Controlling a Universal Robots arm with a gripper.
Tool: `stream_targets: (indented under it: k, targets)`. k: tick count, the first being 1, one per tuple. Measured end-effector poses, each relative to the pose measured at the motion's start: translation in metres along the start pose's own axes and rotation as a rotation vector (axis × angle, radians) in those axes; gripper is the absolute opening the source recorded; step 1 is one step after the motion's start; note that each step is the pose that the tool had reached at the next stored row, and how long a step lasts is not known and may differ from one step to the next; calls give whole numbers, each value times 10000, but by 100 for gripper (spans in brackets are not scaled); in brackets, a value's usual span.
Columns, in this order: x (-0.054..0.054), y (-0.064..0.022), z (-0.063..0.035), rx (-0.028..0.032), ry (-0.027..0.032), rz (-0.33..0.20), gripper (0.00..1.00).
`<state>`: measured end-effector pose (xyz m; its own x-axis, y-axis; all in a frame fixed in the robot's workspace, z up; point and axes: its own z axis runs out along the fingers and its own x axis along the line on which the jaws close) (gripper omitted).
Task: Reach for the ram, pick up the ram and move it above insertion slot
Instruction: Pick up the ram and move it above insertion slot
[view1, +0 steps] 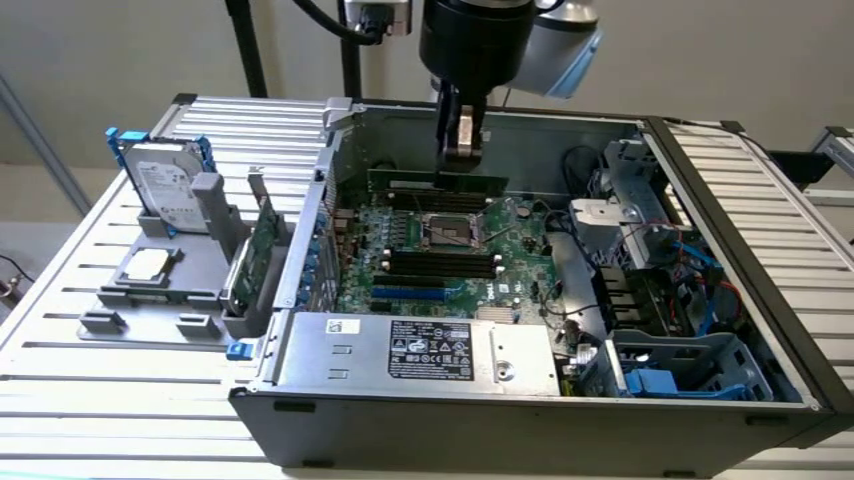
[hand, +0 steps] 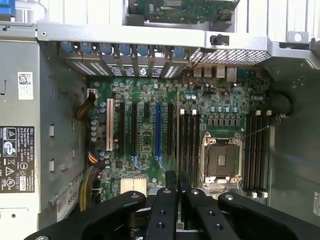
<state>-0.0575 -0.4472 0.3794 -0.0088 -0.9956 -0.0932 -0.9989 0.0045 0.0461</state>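
The gripper (view1: 463, 168) is hanging above the open computer case (view1: 747, 235), and its two fingers are clamping the ram (view1: 400, 184) at about mid-length. The stick is riding clear above the motherboard, well away from the case's rear wall in the exterior view and on the power-supply side of the square CPU socket (view1: 451, 232).

**Clearance.** The ram is sitting above the case rim. The wall on the exterior view's left, the rear wall and the cable bundle on the exterior view's right are bounding the space below it. The silver power supply (view1: 427, 350) is closing off the near side. Open air is lying between the stick's lower edge and the board.

**Orientation.** The ram is standing on its long edge, and its long axis is running across the exterior view from left to right, parallel to the bank of black sockets. In the wrist view the ram (hand: 177, 130) is showing edge-on as a thin line that is leaving the gripper (hand: 177, 176) and running alongside the insertion slot (hand: 189, 142), next to the CPU socket (hand: 220, 160).

**Occlusion.** The fingers are covering the middle of the stick. The nearer bank of sockets (view1: 434, 262) is showing plainly in the exterior view. Which socket the ram is lining up with cannot be told.
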Motion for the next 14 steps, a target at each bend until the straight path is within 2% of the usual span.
stream_targets:
  k: [8, 14]
  targets:
    - [-98, -21, 17, 5, 18, 55, 13]
    - [-108, -24, 18, 6, 23, 57, 13]
